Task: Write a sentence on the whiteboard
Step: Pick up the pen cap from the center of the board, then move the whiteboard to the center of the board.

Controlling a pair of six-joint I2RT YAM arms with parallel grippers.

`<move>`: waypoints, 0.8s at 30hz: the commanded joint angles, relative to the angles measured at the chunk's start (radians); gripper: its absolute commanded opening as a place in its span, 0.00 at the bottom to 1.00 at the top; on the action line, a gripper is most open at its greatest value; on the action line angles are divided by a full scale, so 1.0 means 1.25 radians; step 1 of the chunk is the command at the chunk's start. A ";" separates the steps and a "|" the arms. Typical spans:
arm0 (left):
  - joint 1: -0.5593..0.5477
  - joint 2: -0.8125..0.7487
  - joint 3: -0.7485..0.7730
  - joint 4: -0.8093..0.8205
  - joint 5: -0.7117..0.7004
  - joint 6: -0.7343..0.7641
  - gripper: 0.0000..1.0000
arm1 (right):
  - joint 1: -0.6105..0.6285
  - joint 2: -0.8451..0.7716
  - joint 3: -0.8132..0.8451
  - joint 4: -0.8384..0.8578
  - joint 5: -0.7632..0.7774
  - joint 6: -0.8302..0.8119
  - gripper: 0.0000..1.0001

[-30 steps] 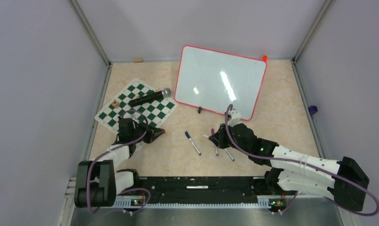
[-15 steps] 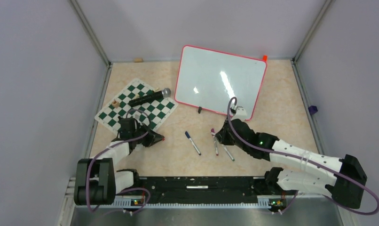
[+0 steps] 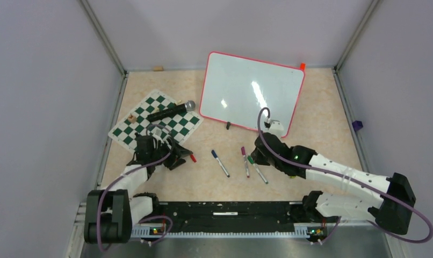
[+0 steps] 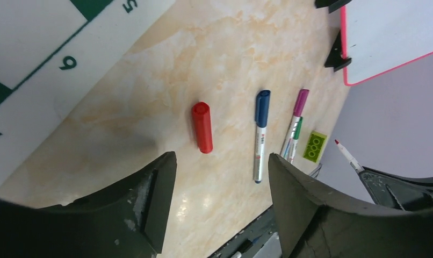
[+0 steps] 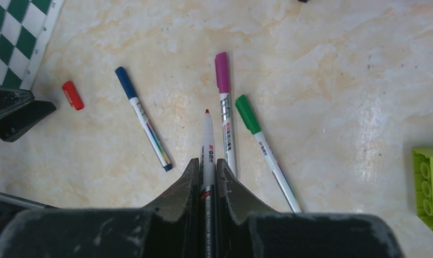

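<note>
The whiteboard (image 3: pixel 251 92) with its red-pink frame stands at the back of the table; its corner (image 4: pixel 386 43) shows in the left wrist view. My right gripper (image 3: pixel 255 156) (image 5: pixel 206 164) is shut on an uncapped red marker (image 5: pixel 207 145), tip pointing forward over the table. The marker's red cap (image 3: pixel 193 158) (image 4: pixel 202 128) (image 5: pixel 73 95) lies loose on the table just beyond my left gripper (image 3: pixel 180 157) (image 4: pixel 221 161), which is open with nothing between its fingers.
Blue (image 3: pixel 220 163), purple (image 3: pixel 245 159) and green (image 3: pixel 257 167) markers lie on the table between the arms. A chess mat (image 3: pixel 155 123) with a black microphone (image 3: pixel 170 111) on it lies at the left. A green brick (image 5: pixel 429 185) sits to the right.
My left gripper has opened and let go of the red cap, which now lies on the table. The right gripper has moved slightly at the same height with the uncapped marker.
</note>
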 commanded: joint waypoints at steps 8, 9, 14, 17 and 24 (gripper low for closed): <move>-0.002 -0.225 0.040 -0.036 -0.032 0.038 0.99 | -0.023 -0.159 -0.088 0.210 0.008 -0.242 0.00; -0.002 -0.243 0.041 -0.029 -0.039 0.041 0.99 | -0.042 -0.168 -0.093 0.223 0.003 -0.246 0.00; -0.002 -0.267 0.057 0.061 -0.113 0.054 0.97 | -0.167 -0.173 -0.092 0.286 -0.105 -0.278 0.00; -0.002 -0.204 0.070 0.136 -0.162 0.040 0.95 | -0.233 -0.144 -0.071 0.313 -0.158 -0.298 0.00; -0.001 0.056 0.185 0.358 -0.033 -0.008 0.99 | -0.278 -0.074 0.000 0.328 -0.170 -0.331 0.00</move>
